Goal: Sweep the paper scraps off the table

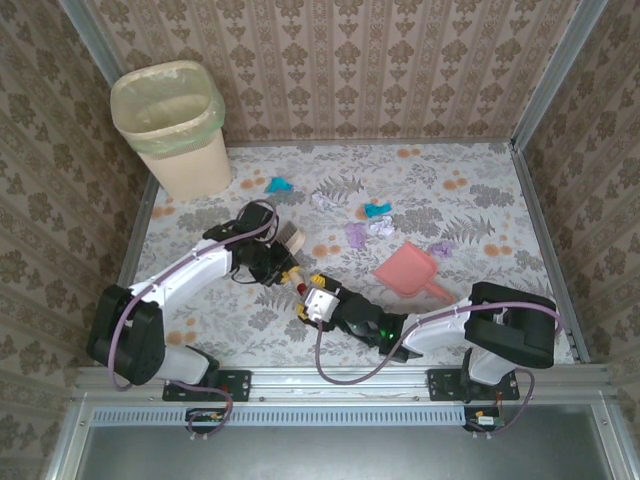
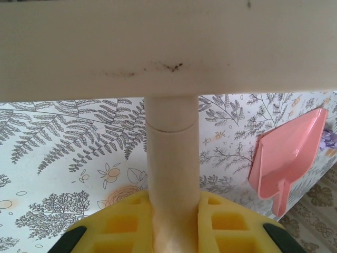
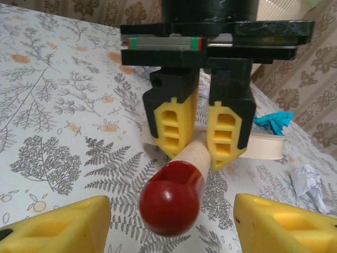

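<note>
Top external view: the big flat table (image 1: 500, 275) with its white leafy cloth. My left gripper (image 1: 283, 270) is clamped tight on the stiff handle (image 2: 171, 174) of the pale wooden brush (image 1: 291, 240). My right gripper (image 3: 171, 213) stands wide around its round red knob (image 3: 168, 192). The small crumpled paper scraps (image 1: 356, 235) lie mid-table, just past the brush. I think they are light and will skip away, so gentle strokes.

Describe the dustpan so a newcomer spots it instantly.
Take the flower-print table, right half. Just beyond the right arm lies the dustpan, a lilac paper scrap beside it. It's the only pink scoop, far bigger than any scrap.
</note>
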`<state>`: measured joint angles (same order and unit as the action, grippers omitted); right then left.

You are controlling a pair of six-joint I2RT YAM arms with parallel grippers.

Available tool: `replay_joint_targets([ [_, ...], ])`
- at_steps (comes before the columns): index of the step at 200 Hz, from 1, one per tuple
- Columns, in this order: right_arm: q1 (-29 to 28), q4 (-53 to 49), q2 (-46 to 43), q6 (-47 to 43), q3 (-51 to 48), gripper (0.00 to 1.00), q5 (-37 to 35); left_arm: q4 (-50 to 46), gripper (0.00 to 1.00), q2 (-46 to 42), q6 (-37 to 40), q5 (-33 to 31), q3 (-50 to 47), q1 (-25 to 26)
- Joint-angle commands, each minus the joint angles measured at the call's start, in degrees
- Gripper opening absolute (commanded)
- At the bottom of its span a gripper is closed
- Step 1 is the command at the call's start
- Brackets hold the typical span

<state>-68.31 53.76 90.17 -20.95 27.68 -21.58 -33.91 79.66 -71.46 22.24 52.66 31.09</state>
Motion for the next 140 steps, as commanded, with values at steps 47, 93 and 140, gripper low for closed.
replay_joint_targets([
  [47, -0.8, 0.1, 2.8, -0.7, 4.9, 0.6, -6.0, 3.0, 0.0, -0.8, -3.1, -1.0, -1.4, 0.4],
  [93, -1.4, -1.9, 5.1, -2.3, 7.3, 0.51, -8.3, 3.2, 0.0, -0.7, -3.3, -1.1, -1.1, 0.4],
  [140, -1.4, -3.8, 6.2, -2.7, 8.8, 0.42, -10.2, 3.6, 0.0, -0.7, -3.6, -1.2, -1.2, 0.4],
])
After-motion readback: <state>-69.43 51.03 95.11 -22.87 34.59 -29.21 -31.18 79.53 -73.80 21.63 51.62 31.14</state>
